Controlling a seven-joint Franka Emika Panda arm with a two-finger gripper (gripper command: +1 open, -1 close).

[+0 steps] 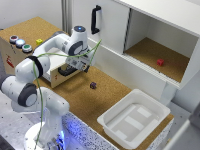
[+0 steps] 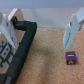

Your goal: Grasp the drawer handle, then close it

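My gripper (image 1: 79,64) hovers open just above the drawer (image 1: 56,76), whose pale cream front sticks out of the light wooden box (image 1: 12,57) at the exterior view's left. The short black drawer handle (image 1: 67,71) sits right beneath the fingers. In the wrist view the drawer handle (image 2: 26,44) is a black bar running diagonally between the two fingers (image 2: 72,26), close to one finger and far from the other. The gripper (image 2: 38,41) holds nothing, and I cannot tell whether a finger touches the handle.
A small dark purple cube (image 1: 93,85) (image 2: 70,58) lies on the cork surface near the gripper. Beyond it stands a large white tub (image 1: 150,102). Behind is a white cabinet with a long black door handle (image 1: 96,20) and a red cube (image 1: 160,62) inside. Coloured buttons (image 1: 20,43) top the box.
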